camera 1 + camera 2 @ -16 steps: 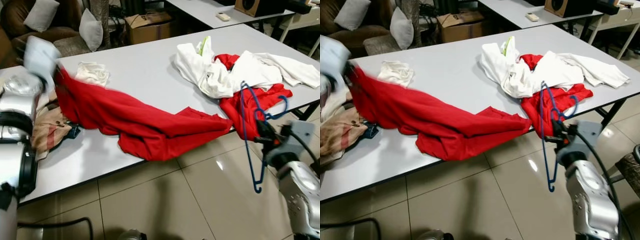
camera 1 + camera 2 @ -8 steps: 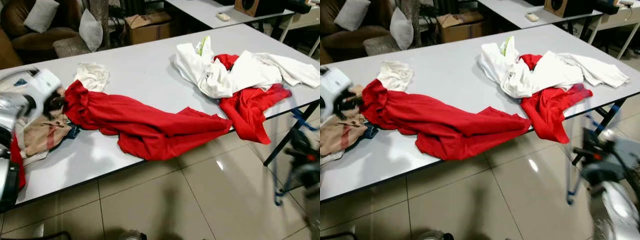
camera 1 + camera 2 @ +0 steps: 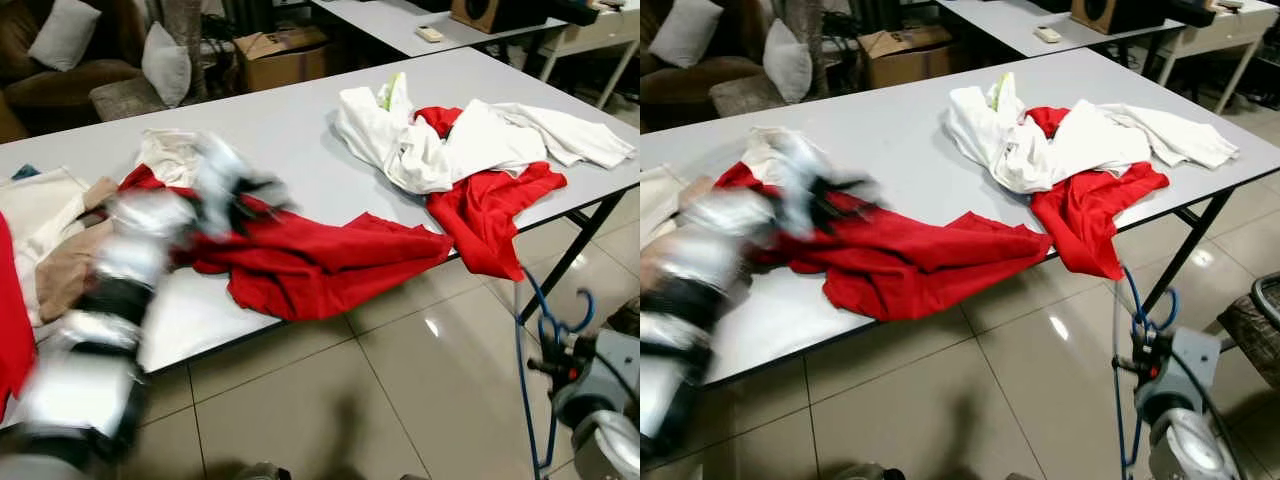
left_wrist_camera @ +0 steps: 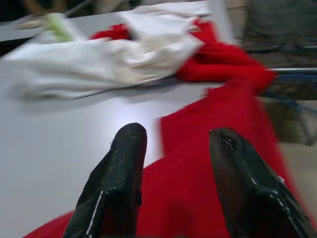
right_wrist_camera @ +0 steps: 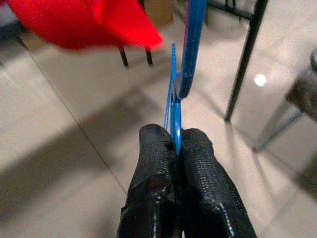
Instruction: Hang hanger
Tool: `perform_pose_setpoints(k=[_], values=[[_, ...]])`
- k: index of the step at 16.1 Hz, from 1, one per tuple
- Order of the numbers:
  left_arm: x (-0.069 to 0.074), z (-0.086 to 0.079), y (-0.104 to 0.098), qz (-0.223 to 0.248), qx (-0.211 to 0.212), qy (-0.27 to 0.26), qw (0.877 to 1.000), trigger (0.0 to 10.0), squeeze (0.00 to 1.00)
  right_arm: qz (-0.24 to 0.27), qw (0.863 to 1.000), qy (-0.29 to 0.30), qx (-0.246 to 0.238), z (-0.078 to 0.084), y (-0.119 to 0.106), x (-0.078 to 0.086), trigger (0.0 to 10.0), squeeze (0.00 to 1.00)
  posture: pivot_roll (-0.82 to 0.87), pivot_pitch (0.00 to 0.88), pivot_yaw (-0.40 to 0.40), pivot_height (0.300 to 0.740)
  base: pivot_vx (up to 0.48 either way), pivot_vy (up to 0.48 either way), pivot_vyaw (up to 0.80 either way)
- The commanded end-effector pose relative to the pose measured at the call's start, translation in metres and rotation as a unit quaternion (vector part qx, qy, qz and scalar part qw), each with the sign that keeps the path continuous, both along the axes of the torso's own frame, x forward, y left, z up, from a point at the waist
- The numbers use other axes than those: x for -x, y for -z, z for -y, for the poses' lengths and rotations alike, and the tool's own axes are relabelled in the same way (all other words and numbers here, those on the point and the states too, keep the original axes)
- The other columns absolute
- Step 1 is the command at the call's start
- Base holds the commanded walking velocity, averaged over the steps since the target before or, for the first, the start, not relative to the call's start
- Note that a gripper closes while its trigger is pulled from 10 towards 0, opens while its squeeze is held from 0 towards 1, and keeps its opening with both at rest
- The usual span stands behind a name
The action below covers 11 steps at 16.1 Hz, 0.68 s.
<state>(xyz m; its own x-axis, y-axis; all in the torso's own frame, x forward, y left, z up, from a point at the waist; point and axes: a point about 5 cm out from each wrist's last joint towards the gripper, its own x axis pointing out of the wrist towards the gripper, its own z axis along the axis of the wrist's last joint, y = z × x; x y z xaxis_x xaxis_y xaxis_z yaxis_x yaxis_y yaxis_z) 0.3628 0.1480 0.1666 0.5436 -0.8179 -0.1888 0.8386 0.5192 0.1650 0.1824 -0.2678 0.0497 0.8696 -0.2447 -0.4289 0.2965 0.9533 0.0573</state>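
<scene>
Right gripper (image 5: 174,144) pinches the blue hanger (image 3: 1127,380) at lower right: thin, light, stiff wire, likely to swing. Left gripper (image 4: 173,144) spread over red garment (image 3: 320,265).

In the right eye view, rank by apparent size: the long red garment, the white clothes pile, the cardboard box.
1. Long red garment
2. White clothes pile, somewhat smaller
3. Cardboard box, smallest, though it sits farther back

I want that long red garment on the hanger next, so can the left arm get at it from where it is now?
Probably yes. The left gripper is open right over the red garment on the table, nothing between them.
</scene>
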Motion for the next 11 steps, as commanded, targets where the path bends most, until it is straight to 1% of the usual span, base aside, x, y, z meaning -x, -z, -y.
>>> perform_pose_setpoints(k=[1,2,3,5,6,7,8,9,10,11], values=[[0.002,0.021,0.0,0.016,-0.023,0.016,0.999,10.0,0.0,-0.025,0.999,-0.018,-0.01,-0.009,0.009,-0.002,10.0,0.0,-0.17,0.014,0.094,0.74,0.0,0.0,0.0],[0.006,0.037,0.012,0.012,-0.039,0.018,0.999,10.0,0.0,-0.049,0.998,-0.026,-0.017,-0.012,0.019,0.0,10.0,0.0,-0.18,0.015,0.096,0.74,0.0,0.0,0.0],[0.008,0.045,0.018,0.018,-0.054,0.015,0.998,10.0,0.0,-0.062,0.998,-0.014,-0.022,-0.011,0.025,0.001,10.0,0.0,-0.18,0.015,0.094,0.74,0.0,0.0,0.0],[0.006,0.055,0.024,0.035,-0.083,0.0,0.996,10.0,0.0,-0.077,0.997,-0.012,-0.022,-0.012,0.031,0.001,10.0,0.0,-0.17,0.016,0.084,0.74,0.0,0.0,0.0],[0.006,0.057,0.027,0.042,-0.102,-0.005,0.994,9.4,0.0,-0.082,0.996,-0.018,-0.02,-0.014,0.032,0.0,10.0,0.0,-0.17,0.016,0.082,0.74,0.0,0.0,0.0],[0.007,0.057,0.029,0.048,-0.12,-0.003,0.992,4.3,0.0,-0.082,0.996,-0.023,-0.02,-0.015,0.033,-0.001,10.0,0.0,-0.17,0.016,0.082,0.74,0.0,0.0,0.0],[0.007,0.056,0.031,0.049,-0.126,-0.001,0.991,3.6,0.0,-0.081,0.996,-0.026,-0.02,-0.015,0.032,-0.002,10.0,0.0,-0.17,0.014,0.081,0.74,0.0,0.0,0.0],[0.009,0.055,0.037,0.048,-0.149,0.007,0.988,1.5,0.0,-0.079,0.996,-0.032,-0.018,-0.018,0.032,-0.007,10.0,0.0,-0.16,0.009,0.083,0.74,0.0,0.0,0.0],[0.009,0.054,0.04,0.053,-0.163,0.008,0.985,0.9,0.0,-0.076,0.996,-0.038,-0.015,-0.019,0.031,-0.009,10.0,0.0,-0.16,0.009,0.085,0.74,0.0,0.0,0.0],[0.009,0.052,0.042,0.059,-0.184,0.008,0.981,0.0,0.0,-0.071,0.996,-0.043,-0.014,-0.021,0.03,-0.013,10.0,0.0,-0.16,0.009,0.088,0.74,0.0,0.0,0.0]])
